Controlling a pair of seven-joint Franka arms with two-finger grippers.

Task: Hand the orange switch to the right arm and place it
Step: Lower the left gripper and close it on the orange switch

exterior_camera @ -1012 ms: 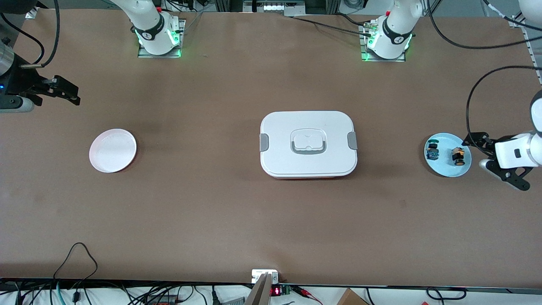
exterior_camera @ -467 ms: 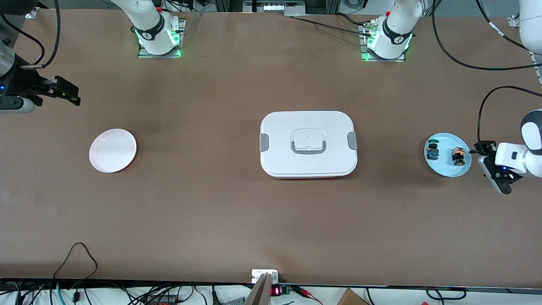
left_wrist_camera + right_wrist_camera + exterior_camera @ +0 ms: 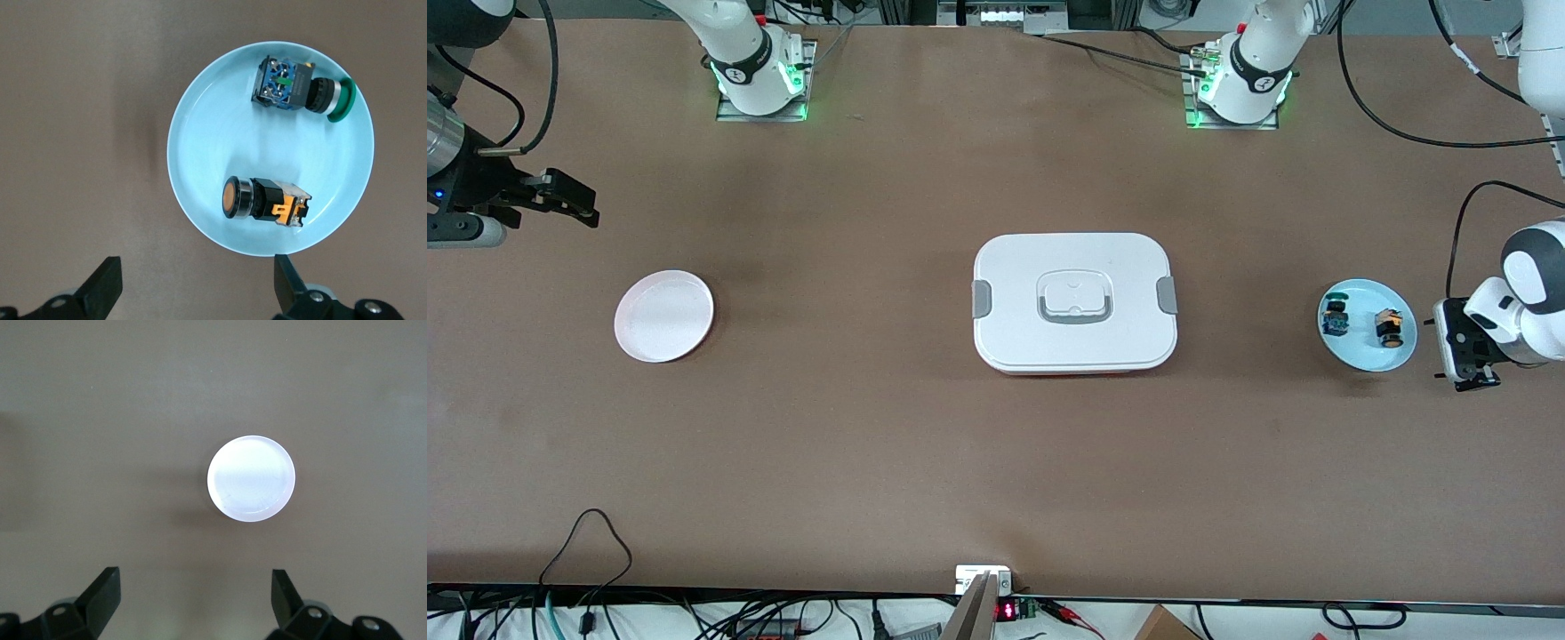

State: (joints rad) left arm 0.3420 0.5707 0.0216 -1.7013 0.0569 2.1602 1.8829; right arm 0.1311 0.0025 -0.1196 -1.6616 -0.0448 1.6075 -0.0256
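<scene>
The orange switch (image 3: 1387,326) lies on its side on a light blue plate (image 3: 1360,356) toward the left arm's end of the table. In the left wrist view the switch (image 3: 267,200) shows a round orange cap and a black and orange body on the plate (image 3: 213,133). My left gripper (image 3: 1460,356) points down, open and empty, over the bare table beside the plate; its own view (image 3: 198,283) shows it wide open. My right gripper (image 3: 578,203) is open and empty in the air at the right arm's end, also seen in its own view (image 3: 195,593).
A blue switch with a green cap (image 3: 1335,317) lies on the same plate, also in the left wrist view (image 3: 300,85). A white lidded box (image 3: 1014,267) sits mid-table. A white round plate (image 3: 663,316) lies toward the right arm's end, also in the right wrist view (image 3: 251,478).
My left gripper has swung from a slant to pointing down beside the blue plate. My right gripper has drifted slightly. The switches have not moved.
</scene>
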